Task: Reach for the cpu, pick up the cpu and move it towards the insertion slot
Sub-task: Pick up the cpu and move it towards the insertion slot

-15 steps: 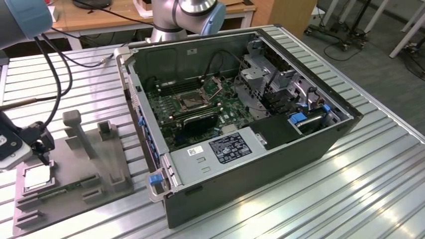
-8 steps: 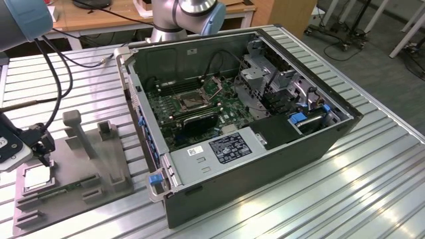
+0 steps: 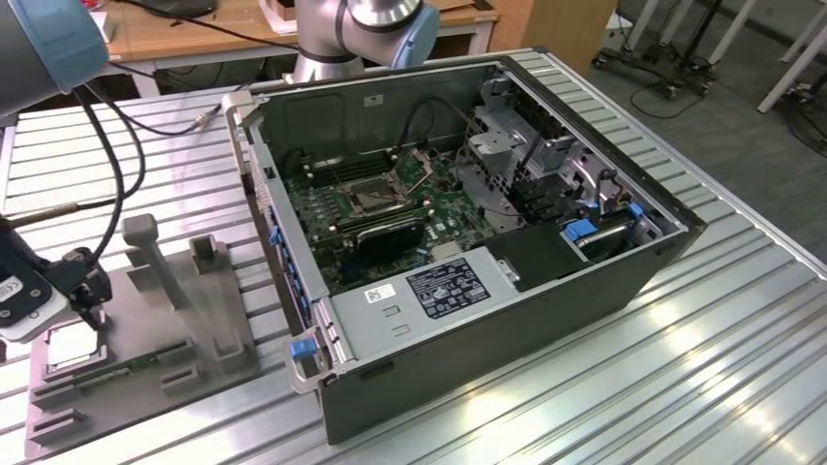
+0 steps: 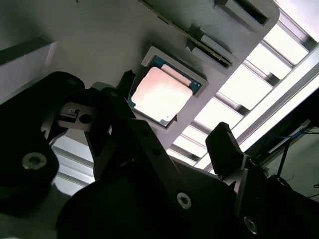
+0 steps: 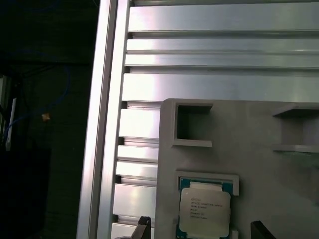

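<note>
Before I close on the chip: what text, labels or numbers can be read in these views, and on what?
On the cpu lid: several lines of dark print, too small to read.
On a black label on the computer case: white print, too small to read.
On a white sticker beside it: barcode-like marks, unreadable.
No other text.

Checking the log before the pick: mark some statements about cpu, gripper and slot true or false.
1. The cpu lies in a recess of the grey tray. True.
2. The gripper is shut on the cpu. False: it is open, fingertips either side, clear of it.
3. The insertion slot sits inside the open computer case. True.
4. The tray is inside the case. False: it rests on the slatted table, at the exterior view's left of the case.
</note>
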Controlling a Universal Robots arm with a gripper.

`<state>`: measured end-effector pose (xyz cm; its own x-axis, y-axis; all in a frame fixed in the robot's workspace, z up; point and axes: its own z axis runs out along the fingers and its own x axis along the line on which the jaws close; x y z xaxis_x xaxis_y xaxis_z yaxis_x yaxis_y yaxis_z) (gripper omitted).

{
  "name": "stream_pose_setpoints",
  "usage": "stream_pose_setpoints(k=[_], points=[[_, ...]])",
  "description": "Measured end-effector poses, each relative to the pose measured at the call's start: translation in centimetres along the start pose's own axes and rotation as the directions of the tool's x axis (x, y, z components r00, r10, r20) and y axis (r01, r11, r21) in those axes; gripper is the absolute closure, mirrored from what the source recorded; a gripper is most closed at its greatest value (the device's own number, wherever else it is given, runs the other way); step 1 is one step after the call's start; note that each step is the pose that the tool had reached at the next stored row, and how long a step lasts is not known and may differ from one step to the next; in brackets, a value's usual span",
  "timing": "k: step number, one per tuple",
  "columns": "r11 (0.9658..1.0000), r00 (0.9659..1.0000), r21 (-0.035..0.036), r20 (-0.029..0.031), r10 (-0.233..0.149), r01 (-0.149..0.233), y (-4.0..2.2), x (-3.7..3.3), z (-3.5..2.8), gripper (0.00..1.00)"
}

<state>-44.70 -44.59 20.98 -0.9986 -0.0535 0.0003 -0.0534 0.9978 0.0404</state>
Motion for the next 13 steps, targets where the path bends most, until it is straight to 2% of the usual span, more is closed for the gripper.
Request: stream_pose_setpoints(k=[6,13], points=[[1.0000,1.0000,0.0001,-0.0001,0.000,0.000,-0.05,-0.20,1.06,0.16],[1.0000,1.0000,0.0001,-0.0001,0.000,0.000,0.04,-0.42,1.94,0.16]])
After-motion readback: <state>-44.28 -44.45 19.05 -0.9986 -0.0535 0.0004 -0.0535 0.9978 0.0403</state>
